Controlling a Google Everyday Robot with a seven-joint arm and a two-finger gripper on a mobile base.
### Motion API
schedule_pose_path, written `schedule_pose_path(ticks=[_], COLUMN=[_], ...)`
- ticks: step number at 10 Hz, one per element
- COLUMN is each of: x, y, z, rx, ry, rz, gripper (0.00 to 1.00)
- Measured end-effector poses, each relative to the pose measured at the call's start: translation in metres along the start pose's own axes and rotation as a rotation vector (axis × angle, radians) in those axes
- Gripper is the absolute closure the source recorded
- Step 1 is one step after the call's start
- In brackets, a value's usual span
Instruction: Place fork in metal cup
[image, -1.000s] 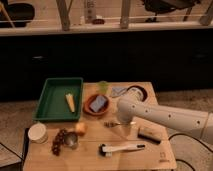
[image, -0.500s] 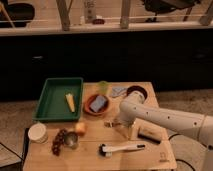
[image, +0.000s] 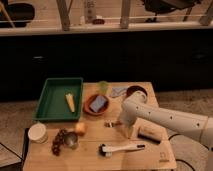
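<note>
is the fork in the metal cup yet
Out. The fork is mid-table at the gripper, well apart from the metal cup beside the grapes.

A single white robot arm (image: 170, 120) reaches in from the lower right edge of the view. Its thick, smooth forearm lies nearly level and points left. At its left end the arm bends into a rounded white wrist (image: 131, 110) that turns downward. The small pale two-finger gripper (image: 118, 123) sits just below and left of that wrist, low, near the middle of the view.
</note>
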Motion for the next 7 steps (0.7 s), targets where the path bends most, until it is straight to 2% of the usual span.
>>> schedule_pose_path(ticks=[1,2,5,7], x=[0.0000,0.0007,0.0026,0.0022], y=[-0.0012,0.0014,0.0032,0.0036], z=[-0.0008,-0.0024,0.0025,0.0007], rx=[0.004,-0.003,-0.007,-0.005], ry=[0.002,0.003,-0.019,-0.017], rz=[-0.005,-0.003,0.017,0.010], gripper=[0.97,1.00,1.00,1.00])
